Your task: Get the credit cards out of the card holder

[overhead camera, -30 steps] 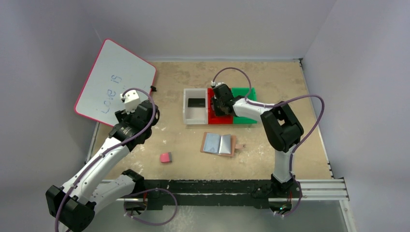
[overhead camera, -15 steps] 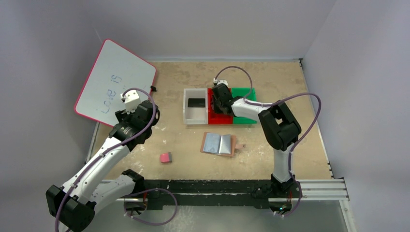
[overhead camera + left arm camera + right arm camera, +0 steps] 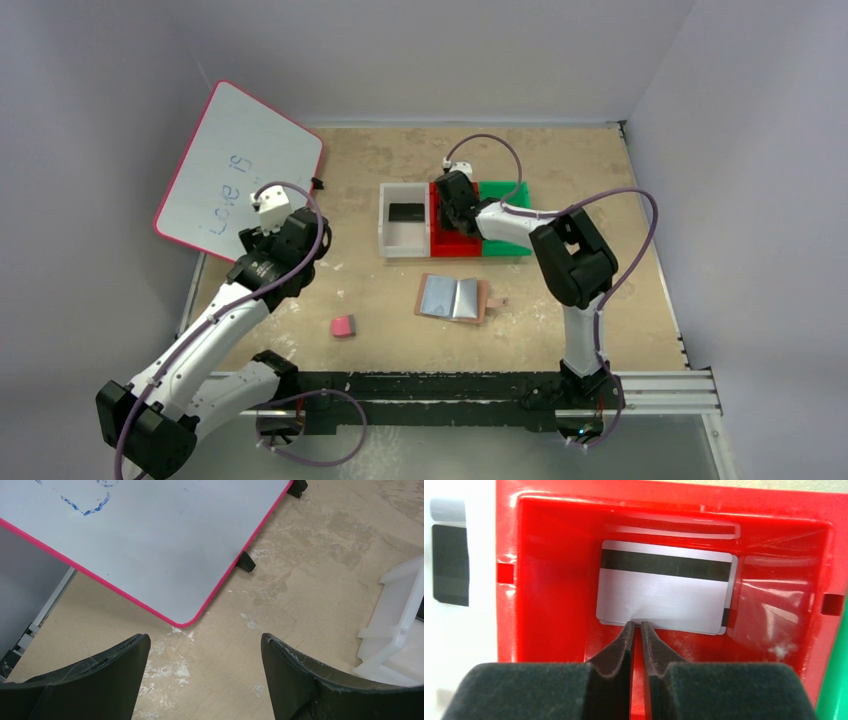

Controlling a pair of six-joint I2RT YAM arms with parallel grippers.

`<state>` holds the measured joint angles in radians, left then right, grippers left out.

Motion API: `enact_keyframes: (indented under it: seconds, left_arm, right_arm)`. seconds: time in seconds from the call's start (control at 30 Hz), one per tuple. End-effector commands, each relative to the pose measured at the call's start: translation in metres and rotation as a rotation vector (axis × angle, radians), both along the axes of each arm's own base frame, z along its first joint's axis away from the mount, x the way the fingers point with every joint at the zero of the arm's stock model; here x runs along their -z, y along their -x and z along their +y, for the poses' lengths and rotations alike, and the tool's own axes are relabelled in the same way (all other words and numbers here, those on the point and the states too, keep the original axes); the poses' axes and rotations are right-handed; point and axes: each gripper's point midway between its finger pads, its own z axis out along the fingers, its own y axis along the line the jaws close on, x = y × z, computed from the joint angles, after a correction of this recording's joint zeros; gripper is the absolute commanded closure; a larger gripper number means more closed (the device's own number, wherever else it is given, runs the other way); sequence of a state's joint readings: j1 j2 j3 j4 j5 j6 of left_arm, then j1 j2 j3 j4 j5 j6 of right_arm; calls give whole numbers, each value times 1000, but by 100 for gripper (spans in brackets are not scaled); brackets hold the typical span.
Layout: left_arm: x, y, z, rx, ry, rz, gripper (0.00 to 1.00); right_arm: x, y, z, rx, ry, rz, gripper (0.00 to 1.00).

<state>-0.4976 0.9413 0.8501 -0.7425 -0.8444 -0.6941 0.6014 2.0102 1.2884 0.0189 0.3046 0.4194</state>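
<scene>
Right pincer (image 3: 636, 625), nearly closed and empty, tips at near edge of striped credit card (image 3: 664, 597) in red bin (image 3: 549, 580); card visible in wrist view only.

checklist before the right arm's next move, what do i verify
1. silver-grey card inside the red bin: ok.
2. right gripper free of the card: ok, jaws nearly shut at its near edge.
3. left gripper out of the way: ok, open, over by the whiteboard.
4. card holder lying open: ok.
5. holder emptied of cards: cannot tell.
</scene>
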Motion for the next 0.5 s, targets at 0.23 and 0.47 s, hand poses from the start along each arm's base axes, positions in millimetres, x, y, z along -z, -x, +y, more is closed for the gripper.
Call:
enact_keyframes:
  seconds: [0.23,0.47]
  left_arm:
    - [-5,-2,3,-9,-10,-9,18]
    - [-4,-2,2,-9,-10,-6,18]
  right_arm:
    - [-6,-14,-17,99,56,-45,86]
    - [-13,-17,-14,94,44,-58,85]
